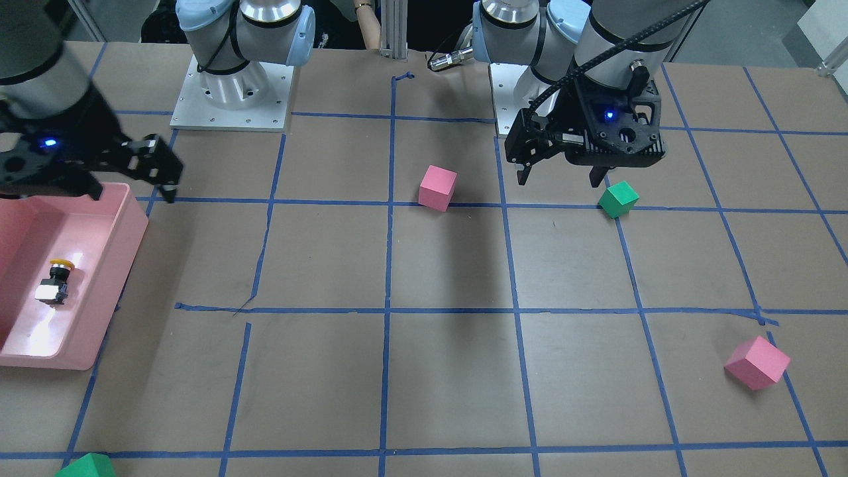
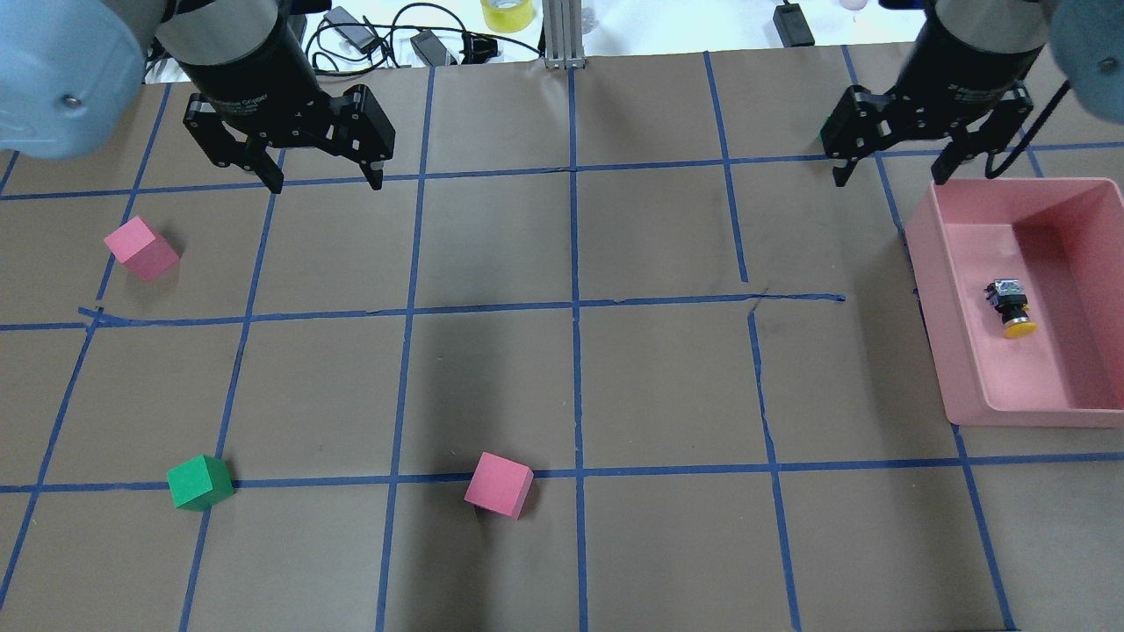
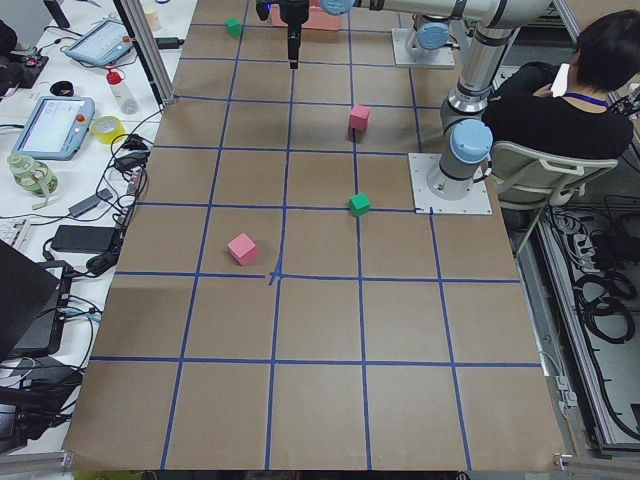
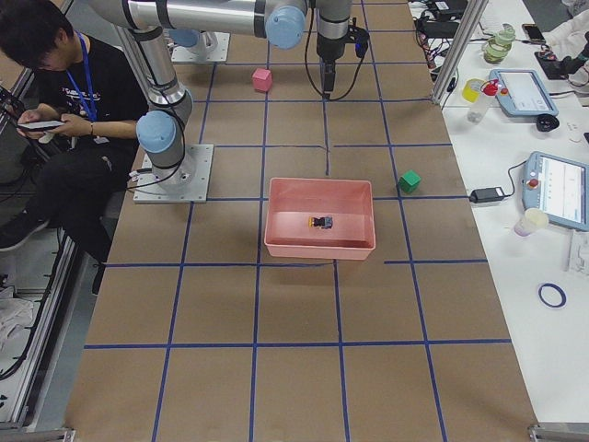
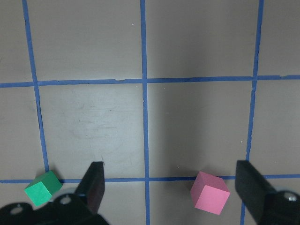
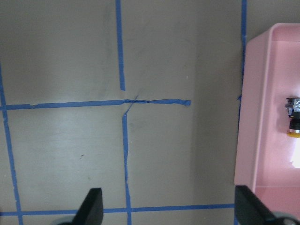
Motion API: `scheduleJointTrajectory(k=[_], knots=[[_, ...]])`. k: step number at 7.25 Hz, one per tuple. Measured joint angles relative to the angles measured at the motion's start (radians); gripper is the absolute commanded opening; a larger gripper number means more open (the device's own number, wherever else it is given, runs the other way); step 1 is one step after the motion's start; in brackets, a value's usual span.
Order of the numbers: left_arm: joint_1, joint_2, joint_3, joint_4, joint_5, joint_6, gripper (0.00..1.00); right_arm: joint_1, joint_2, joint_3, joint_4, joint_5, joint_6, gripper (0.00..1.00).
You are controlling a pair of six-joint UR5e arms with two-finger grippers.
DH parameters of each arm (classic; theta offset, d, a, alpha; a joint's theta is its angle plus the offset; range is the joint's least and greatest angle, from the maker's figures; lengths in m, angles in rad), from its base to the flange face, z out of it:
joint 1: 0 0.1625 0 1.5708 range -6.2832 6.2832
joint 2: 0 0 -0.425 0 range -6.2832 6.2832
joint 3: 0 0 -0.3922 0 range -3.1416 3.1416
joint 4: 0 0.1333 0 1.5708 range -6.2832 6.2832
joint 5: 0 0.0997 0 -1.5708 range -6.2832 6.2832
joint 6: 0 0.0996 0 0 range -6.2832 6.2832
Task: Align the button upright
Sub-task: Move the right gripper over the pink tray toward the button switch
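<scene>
The button lay on its side in the pink bin, right of the released, empty right tool.

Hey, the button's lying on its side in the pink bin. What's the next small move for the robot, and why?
Probably swing the right gripper over the pink bin to above the button. Its jaws are open and empty, it hovers beside the bin, and the left gripper is far across the table.
</scene>
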State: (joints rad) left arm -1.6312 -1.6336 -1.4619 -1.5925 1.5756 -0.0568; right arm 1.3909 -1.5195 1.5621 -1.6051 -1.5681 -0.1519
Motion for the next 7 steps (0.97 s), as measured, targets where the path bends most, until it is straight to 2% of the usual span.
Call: scheduleJointTrajectory(k=[2,3,5,7], knots=[[0.001,0.000,-0.001,0.000,-0.002,0.001,1.00,-0.170,0.044,0.041,-0.090,-0.016,-0.188,1.00],[0.001,0.000,0.000,0.000,-0.004,0.002,1.00,-0.249,0.070,0.085,-0.176,-0.024,-0.250,1.00],[0.004,0.000,0.000,0.001,-0.006,0.003,1.00,-0.334,0.125,0.198,-0.393,-0.049,-0.306,0.99],[0.017,0.000,-0.002,0.002,-0.010,0.004,1.00,-0.384,0.202,0.262,-0.529,-0.062,-0.316,0.98]])
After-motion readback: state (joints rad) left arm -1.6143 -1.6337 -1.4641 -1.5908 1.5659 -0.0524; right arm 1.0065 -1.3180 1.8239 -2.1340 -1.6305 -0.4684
